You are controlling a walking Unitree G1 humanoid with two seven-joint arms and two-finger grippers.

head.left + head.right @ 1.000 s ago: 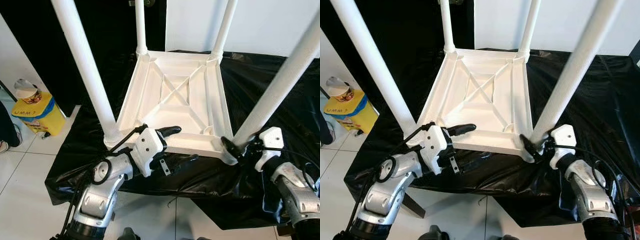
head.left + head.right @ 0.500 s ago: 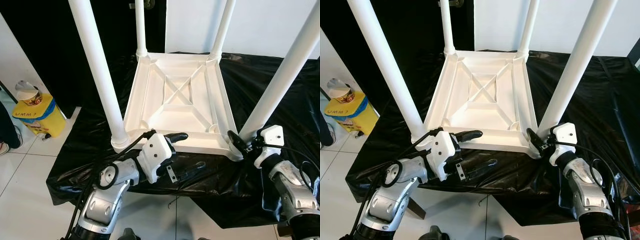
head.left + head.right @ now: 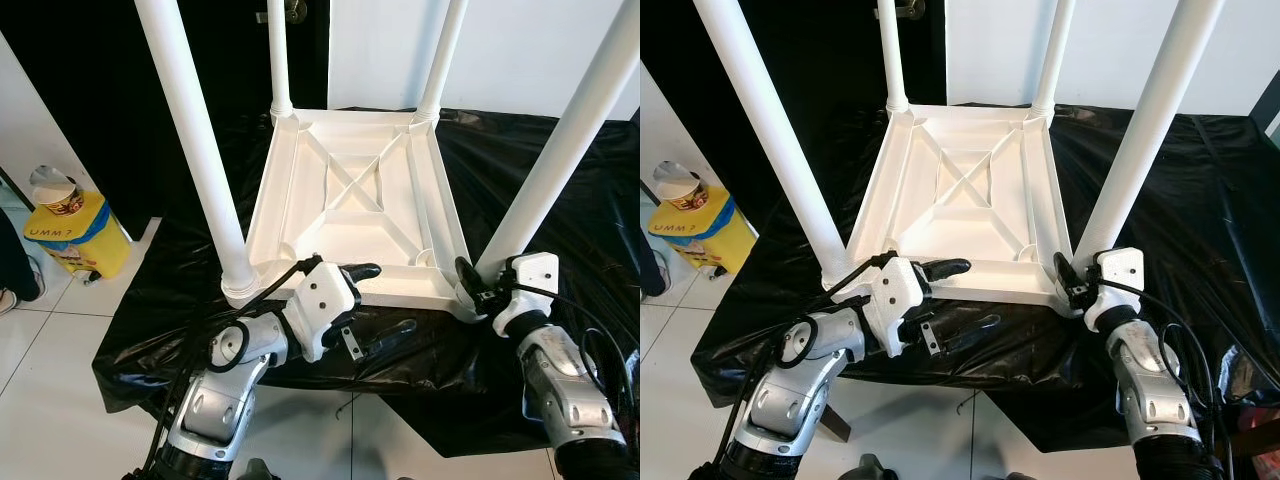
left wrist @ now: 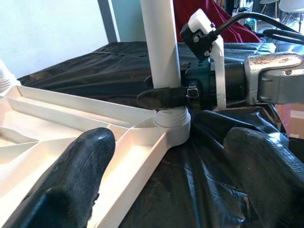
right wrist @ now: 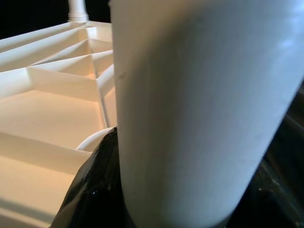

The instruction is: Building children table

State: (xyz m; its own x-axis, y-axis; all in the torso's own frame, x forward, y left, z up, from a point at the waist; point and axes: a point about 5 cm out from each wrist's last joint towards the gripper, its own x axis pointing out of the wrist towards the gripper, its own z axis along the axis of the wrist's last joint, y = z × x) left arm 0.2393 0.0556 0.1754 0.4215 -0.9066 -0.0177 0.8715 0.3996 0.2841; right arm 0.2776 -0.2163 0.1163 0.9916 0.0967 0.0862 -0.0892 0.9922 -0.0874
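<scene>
The table lies upside down on a black sheet, its ribbed underside up and all four legs standing in their corner sockets. The near right leg is the one being worked: the right gripper is clamped on it just above the socket, one finger wrapped across the front of the tube. From the right wrist the leg sits right between the fingers.

The left gripper has its fingers apart, straddling the table's near rim: the upper finger rests over the rim, the lower one hangs beyond the edge above the sheet. It looks set to steady the top.

I'd judge this the last seating or tightening of that leg. The next move calls for a turn or push at the base while the left gripper closes on the rim.

A yellow tub stands on the floor, well off beyond the left arm.
</scene>
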